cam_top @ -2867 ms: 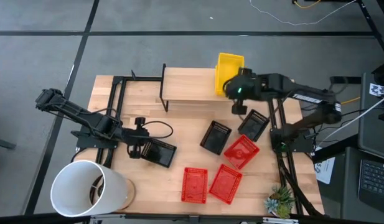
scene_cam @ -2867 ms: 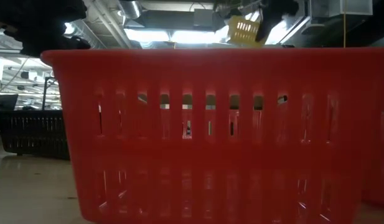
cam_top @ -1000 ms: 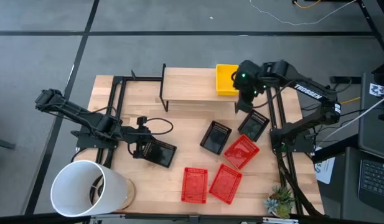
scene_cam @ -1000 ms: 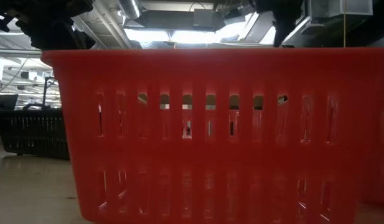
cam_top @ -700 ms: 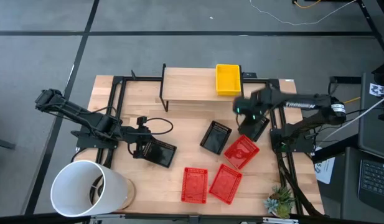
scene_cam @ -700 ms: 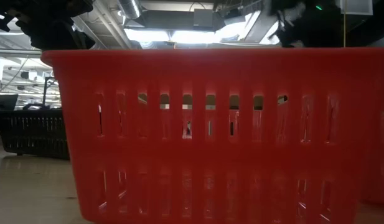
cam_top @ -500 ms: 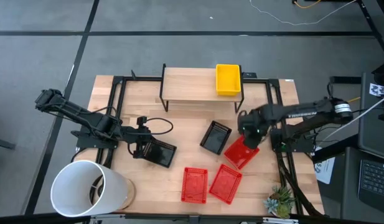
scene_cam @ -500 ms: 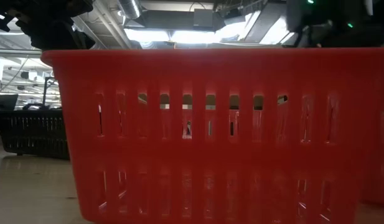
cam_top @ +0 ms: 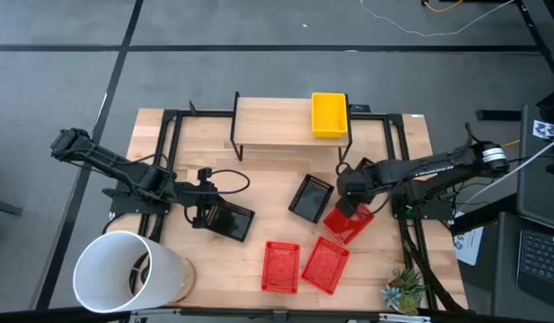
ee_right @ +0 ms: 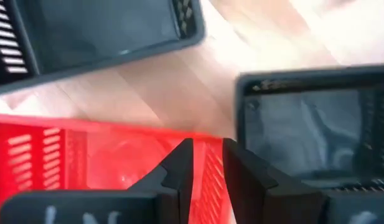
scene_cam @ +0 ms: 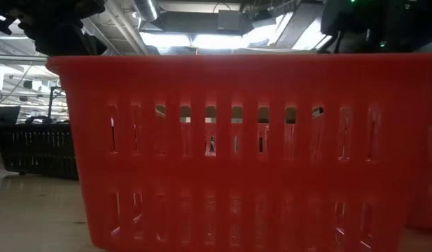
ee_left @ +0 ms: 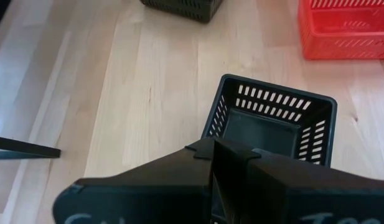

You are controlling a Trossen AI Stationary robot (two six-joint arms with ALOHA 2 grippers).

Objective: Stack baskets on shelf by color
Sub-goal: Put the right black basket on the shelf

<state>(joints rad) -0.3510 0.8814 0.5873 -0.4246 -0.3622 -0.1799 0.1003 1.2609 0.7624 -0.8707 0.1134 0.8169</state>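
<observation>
The shelf (cam_top: 277, 121) stands at the far side of the bench (cam_top: 268, 202). One yellow basket (cam_top: 329, 114) sits on its right end, which leaves the plank to its left bare for the red and black stacks; whether other baskets are nested inside it cannot be told.

On the bench, three red baskets lie in a loose group at the near right: one tilted (cam_top: 347, 220), one upright (cam_top: 281, 266), and one between them (cam_top: 326, 265). A black basket (cam_top: 311, 196) lies just beside the tilted red one.

The right pincer (ee_right: 207, 165) hovers low over the tilted red basket (ee_right: 86, 162), fingers a narrow gap apart and over its far edge. Nothing is clamped yet. Judged from this pose, red is the next colour to be collected. Two black baskets show beyond it in the right wrist view.

The left pincer (cam_top: 205, 215) rests near the left of the bench, fingers together in the air above another black basket (ee_left: 269, 127), holding nothing. A white bucket (cam_top: 124, 269) stands at the near left corner.
</observation>
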